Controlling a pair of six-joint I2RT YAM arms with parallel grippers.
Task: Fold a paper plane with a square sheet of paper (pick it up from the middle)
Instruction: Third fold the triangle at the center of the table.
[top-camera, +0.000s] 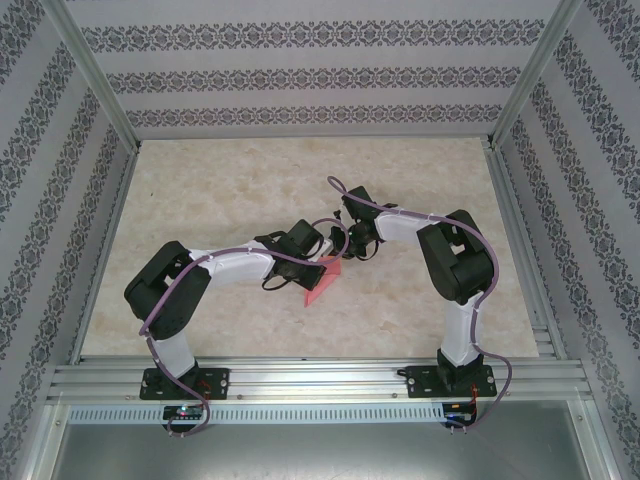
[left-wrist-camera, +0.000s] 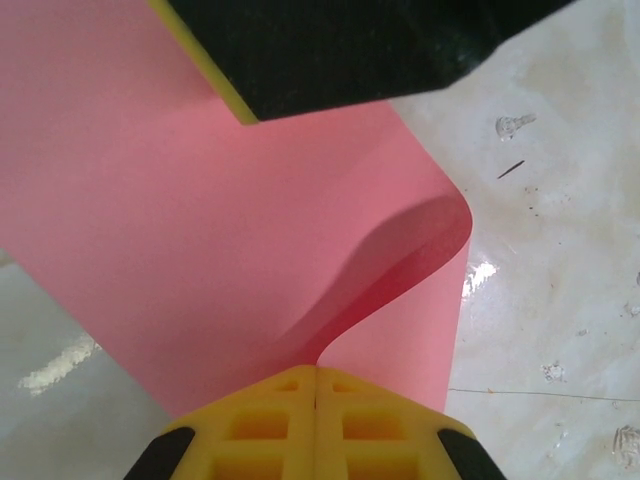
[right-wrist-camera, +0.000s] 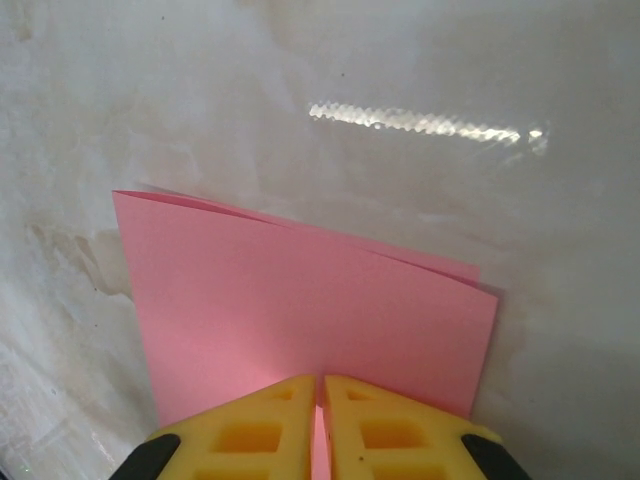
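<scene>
The pink-red sheet of paper (top-camera: 320, 282) is held just above the table's middle, between the two arms. It is doubled over: in the right wrist view the sheet of paper (right-wrist-camera: 300, 300) shows two layers with offset top edges. My left gripper (left-wrist-camera: 316, 372) is shut on its edge, and the sheet of paper (left-wrist-camera: 180, 230) bows into a curved loop in front of the fingers. My right gripper (right-wrist-camera: 321, 385) is slightly open around the opposite edge. In the top view the left gripper (top-camera: 320, 262) and right gripper (top-camera: 347, 250) sit close together over the sheet. The right gripper's dark body (left-wrist-camera: 350, 45) looms at the top of the left wrist view.
The beige marbled tabletop (top-camera: 220, 190) is bounded by patterned walls and aluminium rails (top-camera: 320, 380) at the near edge. Purple cables run along both arms.
</scene>
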